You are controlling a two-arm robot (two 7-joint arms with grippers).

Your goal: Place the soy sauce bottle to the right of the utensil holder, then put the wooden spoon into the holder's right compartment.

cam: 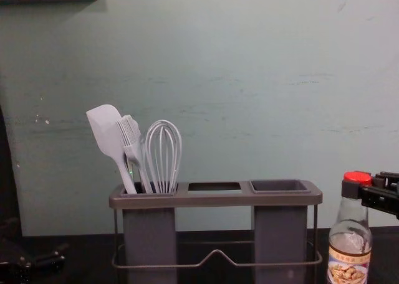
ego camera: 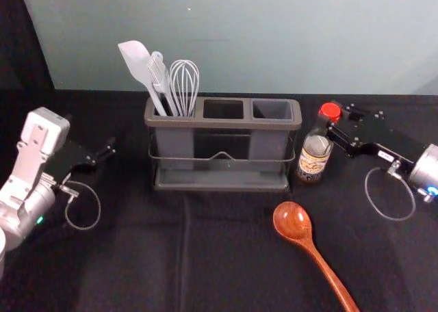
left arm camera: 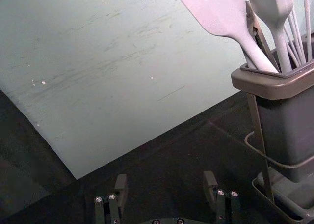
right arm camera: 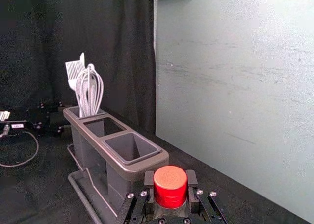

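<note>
Grasping the bottle (ego camera: 314, 158) at its red cap, the right gripper (ego camera: 334, 124) is just right of the holder (ego camera: 220, 124). The spoon (ego camera: 293, 222) lies nearer, handle pointing near and right. Left of the holder, the left gripper (ego camera: 104, 153) is parked, released.

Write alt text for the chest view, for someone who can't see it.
The right end effector grips a soy sauce bottle by its red cap, right of a gray utensil holder. A spatula, a brush and a whisk stand in the holder's left compartment. The left end effector sits low at the left edge.
</note>
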